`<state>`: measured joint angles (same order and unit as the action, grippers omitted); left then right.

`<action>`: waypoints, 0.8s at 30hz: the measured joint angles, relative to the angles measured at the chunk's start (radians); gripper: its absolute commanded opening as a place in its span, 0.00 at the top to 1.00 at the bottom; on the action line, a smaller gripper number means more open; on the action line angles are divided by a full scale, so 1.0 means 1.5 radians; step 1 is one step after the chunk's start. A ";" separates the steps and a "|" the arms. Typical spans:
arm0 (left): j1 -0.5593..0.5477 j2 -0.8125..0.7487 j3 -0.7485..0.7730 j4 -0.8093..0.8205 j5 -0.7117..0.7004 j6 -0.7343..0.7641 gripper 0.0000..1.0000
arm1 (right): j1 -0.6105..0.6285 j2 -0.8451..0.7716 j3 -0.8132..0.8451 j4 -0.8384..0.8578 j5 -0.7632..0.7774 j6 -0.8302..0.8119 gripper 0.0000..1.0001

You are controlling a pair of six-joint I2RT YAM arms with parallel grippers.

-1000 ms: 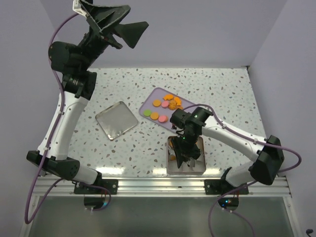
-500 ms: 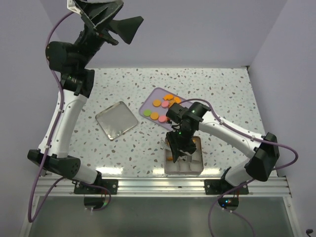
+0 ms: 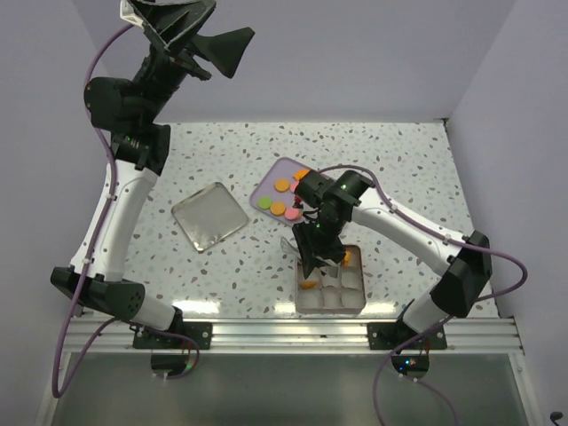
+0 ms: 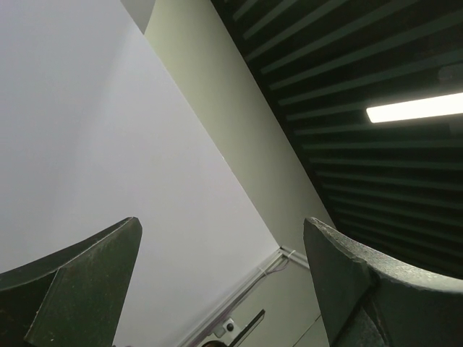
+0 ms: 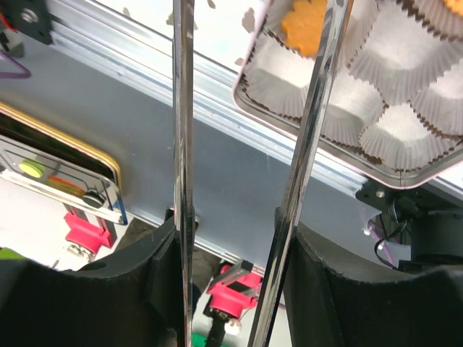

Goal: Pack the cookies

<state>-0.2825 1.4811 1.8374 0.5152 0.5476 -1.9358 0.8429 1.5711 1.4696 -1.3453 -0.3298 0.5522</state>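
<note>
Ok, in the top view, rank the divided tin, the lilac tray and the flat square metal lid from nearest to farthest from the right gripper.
1. Divided tin: the right gripper hangs over its far-left corner.
2. Lilac tray: just beyond the tin, further back on the table.
3. Flat square metal lid: well off to the left.

**Counter: three items on it**

I see a speckled white counter point(image 3: 390, 169). A flat square metal lid point(image 3: 209, 216) lies left of centre, turned diagonal. A lilac tray point(image 3: 282, 169) sits mid-counter, close to the lid. A divided metal tin point(image 3: 330, 311) sits at the near edge, near the tray.
</note>
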 measured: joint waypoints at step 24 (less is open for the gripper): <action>0.053 -0.305 -0.602 -0.137 0.095 0.184 0.04 | -0.128 0.166 0.249 0.003 0.040 -0.068 0.49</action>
<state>-0.2031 1.0229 0.9344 0.3099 0.6903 -1.6600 0.6510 1.8198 1.8431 -1.3411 -0.2691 0.4496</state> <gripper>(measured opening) 0.967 0.510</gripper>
